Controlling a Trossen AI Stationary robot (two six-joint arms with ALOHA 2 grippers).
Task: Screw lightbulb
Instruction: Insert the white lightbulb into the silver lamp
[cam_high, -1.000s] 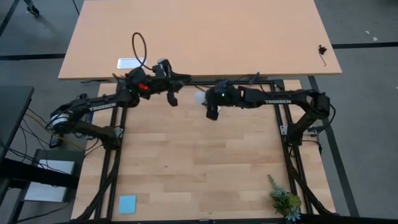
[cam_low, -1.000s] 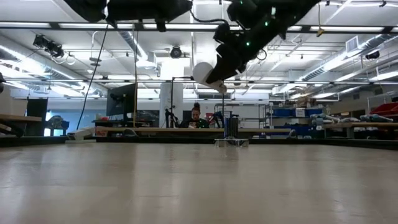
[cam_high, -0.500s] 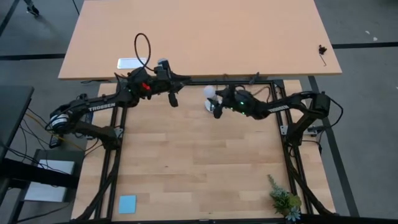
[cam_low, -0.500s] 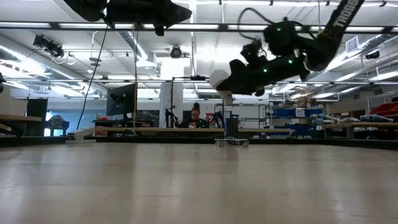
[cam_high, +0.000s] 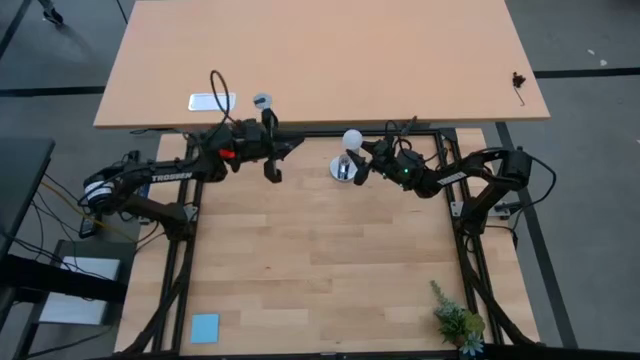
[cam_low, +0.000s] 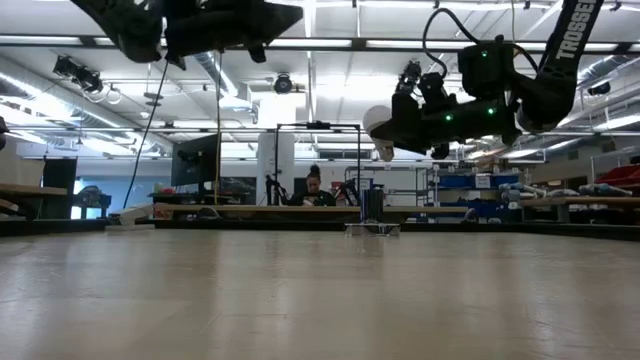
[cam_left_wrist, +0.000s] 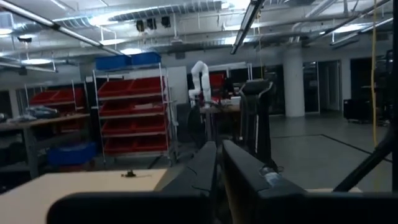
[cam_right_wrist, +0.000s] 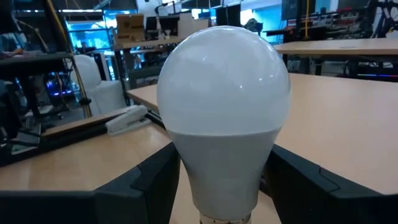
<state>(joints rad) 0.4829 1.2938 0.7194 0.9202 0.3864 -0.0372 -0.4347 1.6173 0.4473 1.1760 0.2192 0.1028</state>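
Observation:
The lightbulb (cam_right_wrist: 221, 106), a white dome on a grey neck, sticks out of my right gripper (cam_right_wrist: 222, 180), which is shut on it. In the high view the lightbulb (cam_high: 352, 138) is over the table's far middle. Just nearer, a round silver disc (cam_high: 343, 168) appears to lie flat on the wood. In the low view the lightbulb (cam_low: 378, 122) is well above the tabletop. My left gripper (cam_high: 292, 143) is raised at the far left. Its fingers (cam_left_wrist: 214, 163) are shut, with nothing seen between them. My right gripper pinches the lightbulb's grey neck (cam_right_wrist: 186, 163) between its two fingers (cam_right_wrist: 149, 183), one on each side, just above the screw base. The fingers come level from the table's right and point toward its far left. The lightbulb is lifted clear, its white dome on top.
A second, lighter tabletop (cam_high: 320, 60) lies beyond the far frame rail. On it are a flat white thing (cam_high: 210, 101), a small white thing (cam_high: 262, 101) and a small black thing (cam_high: 517, 80). A blue square (cam_high: 205, 327) lies near left and a plant (cam_high: 455, 322) near right.
My right gripper has tipped up from pointing down to level. It has sunk and drawn back toward the table's right and far edge. The lightbulb has tipped from a slant to upright, and it stays held. My left gripper has sunk a little.

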